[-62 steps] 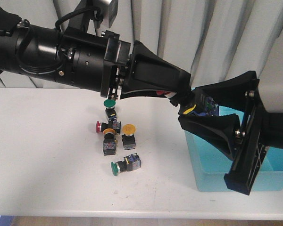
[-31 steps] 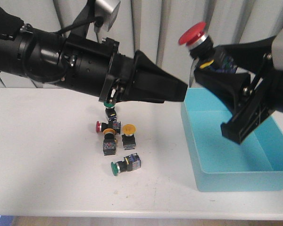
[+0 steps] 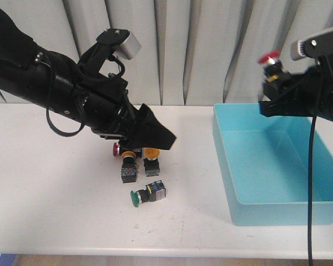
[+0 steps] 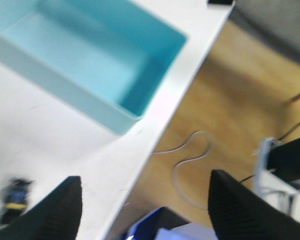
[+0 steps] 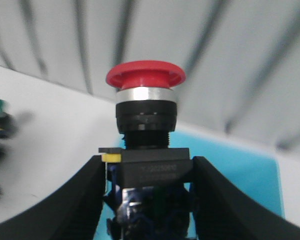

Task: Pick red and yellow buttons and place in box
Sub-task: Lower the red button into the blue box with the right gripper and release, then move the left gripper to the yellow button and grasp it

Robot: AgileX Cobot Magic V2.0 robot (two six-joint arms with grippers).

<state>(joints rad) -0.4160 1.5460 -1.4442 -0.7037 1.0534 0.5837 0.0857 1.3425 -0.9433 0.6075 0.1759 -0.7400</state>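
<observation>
A red button, with a black body and a red mushroom cap, is held upright in my right gripper, whose fingers press its body on both sides. It hangs above the far left corner of the turquoise box. My left gripper stands open high above the table, nothing between its fingers. Below it sit a yellow button and a small red button, partly hidden by the gripper.
A green-capped switch lies on its side nearer the table's front edge. Another black switch body stands left of the yellow one. Grey curtains hang behind. The left wrist view shows the box, the table edge and the floor.
My right gripper has pulled back to the right and away from the camera with the red button. The left arm has drawn back left and come down a little.
</observation>
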